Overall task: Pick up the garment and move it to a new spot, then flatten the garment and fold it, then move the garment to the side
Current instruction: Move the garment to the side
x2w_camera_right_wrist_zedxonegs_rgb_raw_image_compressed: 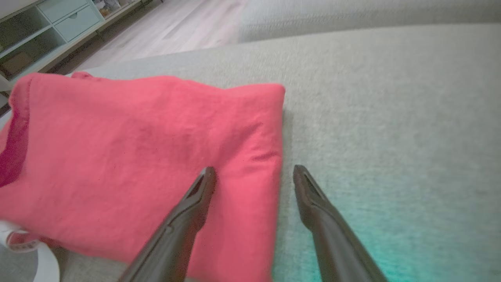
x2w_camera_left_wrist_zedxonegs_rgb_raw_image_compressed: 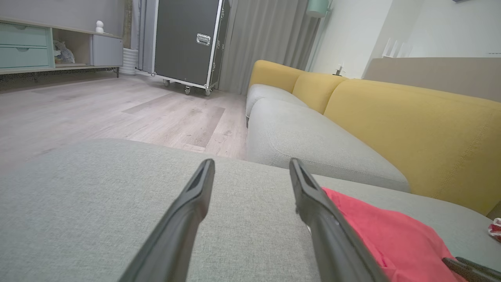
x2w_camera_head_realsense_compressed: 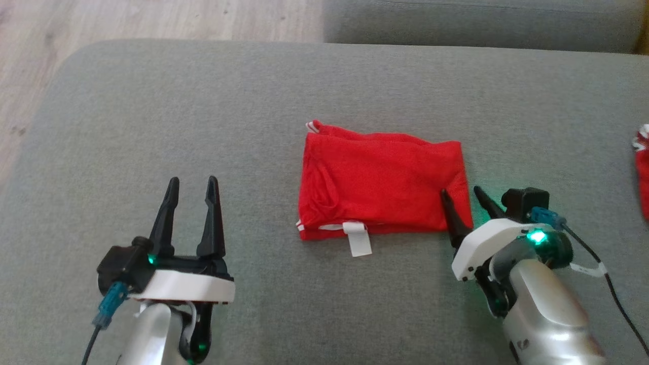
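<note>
A red garment (x2w_camera_head_realsense_compressed: 380, 182) lies folded into a rough rectangle in the middle of the grey cushion (x2w_camera_head_realsense_compressed: 203, 116), a white label hanging off its near edge. My right gripper (x2w_camera_head_realsense_compressed: 461, 192) is open at the garment's near right corner, one finger over the cloth and one beyond its edge; the right wrist view shows this gripper (x2w_camera_right_wrist_zedxonegs_rgb_raw_image_compressed: 254, 172) straddling the garment (x2w_camera_right_wrist_zedxonegs_rgb_raw_image_compressed: 137, 156) edge. My left gripper (x2w_camera_head_realsense_compressed: 192, 182) stands open over bare cushion, well left of the garment. In the left wrist view that gripper (x2w_camera_left_wrist_zedxonegs_rgb_raw_image_compressed: 250, 164) holds nothing, with the garment (x2w_camera_left_wrist_zedxonegs_rgb_raw_image_compressed: 391, 235) to its right.
Another red piece of cloth (x2w_camera_head_realsense_compressed: 643, 167) shows at the right edge of the cushion. Wooden floor (x2w_camera_head_realsense_compressed: 76, 25) lies beyond the cushion's left and far edges. A yellow-backed sofa (x2w_camera_left_wrist_zedxonegs_rgb_raw_image_compressed: 411, 125), a black wheeled case (x2w_camera_left_wrist_zedxonegs_rgb_raw_image_compressed: 188, 43) and a shelf unit (x2w_camera_left_wrist_zedxonegs_rgb_raw_image_compressed: 39, 47) stand further off.
</note>
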Tool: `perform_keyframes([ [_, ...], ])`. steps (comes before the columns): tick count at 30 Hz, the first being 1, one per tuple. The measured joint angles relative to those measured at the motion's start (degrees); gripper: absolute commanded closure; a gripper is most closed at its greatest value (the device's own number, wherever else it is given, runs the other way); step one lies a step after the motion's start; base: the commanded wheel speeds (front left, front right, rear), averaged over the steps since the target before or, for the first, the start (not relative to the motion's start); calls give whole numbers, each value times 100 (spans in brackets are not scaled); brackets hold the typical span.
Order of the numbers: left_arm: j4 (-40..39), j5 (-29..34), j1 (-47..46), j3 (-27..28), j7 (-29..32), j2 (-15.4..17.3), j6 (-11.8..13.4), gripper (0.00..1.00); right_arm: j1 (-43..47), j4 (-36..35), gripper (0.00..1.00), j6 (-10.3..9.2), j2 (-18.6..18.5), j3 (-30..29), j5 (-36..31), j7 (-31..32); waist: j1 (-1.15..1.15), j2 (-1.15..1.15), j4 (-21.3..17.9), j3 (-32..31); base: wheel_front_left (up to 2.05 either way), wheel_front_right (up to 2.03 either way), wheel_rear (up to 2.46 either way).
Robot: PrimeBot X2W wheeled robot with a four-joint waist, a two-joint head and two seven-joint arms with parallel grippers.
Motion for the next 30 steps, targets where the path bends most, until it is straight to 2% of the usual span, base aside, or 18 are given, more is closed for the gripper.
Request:
perform_keyframes([
  [3,12,-55,-15,-41,0,-1,0,0,-171,388,0,0,-8,209,436,118,0,0,112,34,0,0,0],
  [12,9,-167,-134,-65,0,-3,0,0,-811,1159,0,0,-104,671,457,93,-1,0,245,150,0,0,0],
  [13,9,-167,-144,-64,0,-3,0,0,-855,1220,30,0,-108,704,438,47,-1,0,250,160,0,0,0],
  [14,8,-166,-146,-63,0,-2,0,0,-897,1271,100,0,-108,754,376,-7,-1,0,247,165,0,0,0],
  [18,10,-145,-146,-65,0,-2,0,0,-984,1392,100,0,-85,898,247,-186,-1,0,211,152,0,0,0],
  [24,5,-70,-146,-71,0,-3,0,0,-1088,1602,100,0,-60,882,-393,-690,-1,0,8,45,0,0,0],
  [30,-60,-55,-146,-91,0,-4,0,0,-1207,1305,100,0,-356,1039,-836,-854,0,0,-344,-35,0,0,0],
])
